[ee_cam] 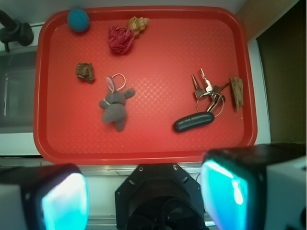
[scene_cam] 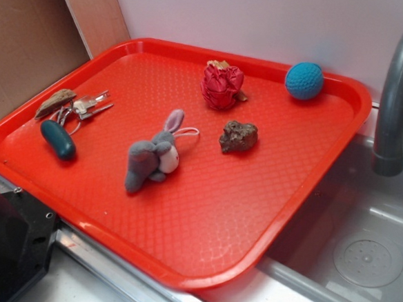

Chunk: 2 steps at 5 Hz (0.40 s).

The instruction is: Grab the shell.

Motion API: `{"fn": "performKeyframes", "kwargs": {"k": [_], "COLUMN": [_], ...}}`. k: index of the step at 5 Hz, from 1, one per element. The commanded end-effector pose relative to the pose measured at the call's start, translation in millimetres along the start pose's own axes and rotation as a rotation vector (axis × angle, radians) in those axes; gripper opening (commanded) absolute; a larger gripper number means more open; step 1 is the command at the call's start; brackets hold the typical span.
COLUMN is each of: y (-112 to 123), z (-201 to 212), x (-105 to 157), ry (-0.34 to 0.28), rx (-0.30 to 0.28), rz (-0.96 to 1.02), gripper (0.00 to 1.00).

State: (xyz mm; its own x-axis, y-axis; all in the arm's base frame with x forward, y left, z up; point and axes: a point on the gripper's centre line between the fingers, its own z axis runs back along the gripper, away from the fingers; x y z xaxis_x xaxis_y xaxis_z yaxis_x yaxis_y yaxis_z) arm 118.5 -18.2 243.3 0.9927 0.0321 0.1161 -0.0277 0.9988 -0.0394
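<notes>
1. Shell (ee_cam: 137, 24): far edge of the red tray (ee_cam: 240, 72), about 12 o'clock in the wrist view, touching the crumpled red ball (ee_cam: 120, 39) at its 1 o'clock.
2. Claw (ee_cam: 144, 196): released, jaws spread wide, holding nothing, back at the tray's near rim.
3. Advice: approach from the shell's free side, away from the red ball; pinch across the cone's wider body, not the tip.
4. Brown rock (ee_cam: 85, 72) lies well apart; don't confuse it.
</notes>
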Motion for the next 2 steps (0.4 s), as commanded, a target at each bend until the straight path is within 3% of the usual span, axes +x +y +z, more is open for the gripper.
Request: {"fn": "performKeyframes", "kwargs": {"k": [1,2], "y": [0,26], "z": [0,-55], "x": [0,45], "ry": [0.0,-0.024], "rx": [0.0,0.077], "rz": [0.0,0.206], "gripper": [1.0,1.0]}}
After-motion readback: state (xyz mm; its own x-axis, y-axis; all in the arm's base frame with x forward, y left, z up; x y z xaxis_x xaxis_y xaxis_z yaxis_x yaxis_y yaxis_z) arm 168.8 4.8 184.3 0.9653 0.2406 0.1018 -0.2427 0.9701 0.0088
